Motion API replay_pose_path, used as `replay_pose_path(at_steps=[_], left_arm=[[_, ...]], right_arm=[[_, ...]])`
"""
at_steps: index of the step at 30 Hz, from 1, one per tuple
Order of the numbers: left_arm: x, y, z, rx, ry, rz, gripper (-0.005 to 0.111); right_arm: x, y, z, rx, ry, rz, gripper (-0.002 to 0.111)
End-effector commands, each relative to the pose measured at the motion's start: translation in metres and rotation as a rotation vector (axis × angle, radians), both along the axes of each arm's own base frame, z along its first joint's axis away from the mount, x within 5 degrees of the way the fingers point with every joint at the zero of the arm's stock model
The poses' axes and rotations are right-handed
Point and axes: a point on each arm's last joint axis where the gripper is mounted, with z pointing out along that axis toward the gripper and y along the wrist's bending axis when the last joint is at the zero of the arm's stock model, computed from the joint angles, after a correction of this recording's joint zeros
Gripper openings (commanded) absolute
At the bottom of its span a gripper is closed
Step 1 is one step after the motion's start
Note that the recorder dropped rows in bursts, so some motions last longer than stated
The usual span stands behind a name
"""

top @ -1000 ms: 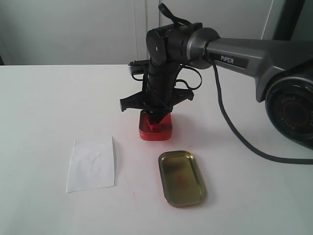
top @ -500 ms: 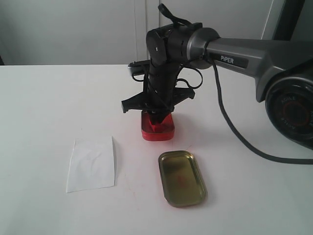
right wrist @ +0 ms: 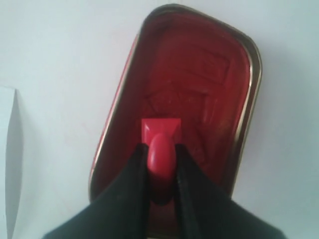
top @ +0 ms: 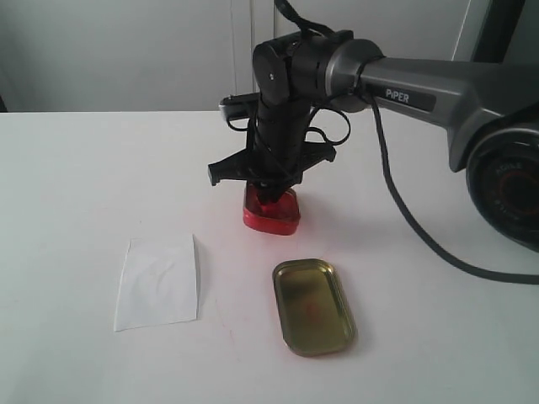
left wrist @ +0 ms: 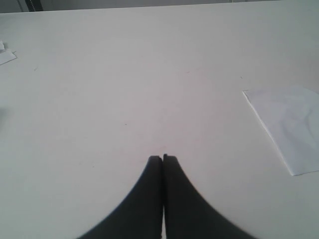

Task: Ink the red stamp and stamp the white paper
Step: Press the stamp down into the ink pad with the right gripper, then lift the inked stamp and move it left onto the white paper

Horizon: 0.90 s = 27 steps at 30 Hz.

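The red stamp (right wrist: 160, 133) stands with its square base pressed into the red pad of the ink tin (right wrist: 219, 74). My right gripper (right wrist: 160, 147) is shut on its rounded knob. From outside, the right gripper (top: 269, 195) points straight down into the red tin (top: 271, 215), which looks slightly tilted; the stamp is hidden behind the fingers there. The white paper (top: 157, 282) lies flat to the tin's front left, also visible as white paper (left wrist: 291, 124) beside my left gripper (left wrist: 162, 158), which is shut on nothing over bare table.
The gold tin lid (top: 313, 305) lies open side up, in front of the red tin and to the right of the paper. A black cable (top: 404, 219) trails from the right arm across the table on the right.
The right gripper has risen a little with the stamp. The red tin has shifted slightly back and right under it and now sits askew. The paper and lid have not moved.
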Motion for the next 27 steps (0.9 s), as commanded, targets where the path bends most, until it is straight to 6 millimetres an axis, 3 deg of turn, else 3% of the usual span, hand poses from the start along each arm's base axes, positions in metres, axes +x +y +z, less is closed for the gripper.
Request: replay_pose_path(at_steps=[1,20,27], left_arm=[[0.000,0.000,-0.002,-0.004,-0.002,0.002,0.000],[0.000,0.000,-0.002,-0.004,-0.002,0.002,0.000],[0.000,0.000,-0.002,-0.004,-0.002,0.002,0.000]], right_arm=[[0.002,-0.005,0.013,0.016,-0.042,-0.013,0.000],[0.000,-0.006,0.014,0.011,-0.025,-0.011,0.000],[-0.008,0.006,0.014,0.013,-0.024,0.026,0.000]])
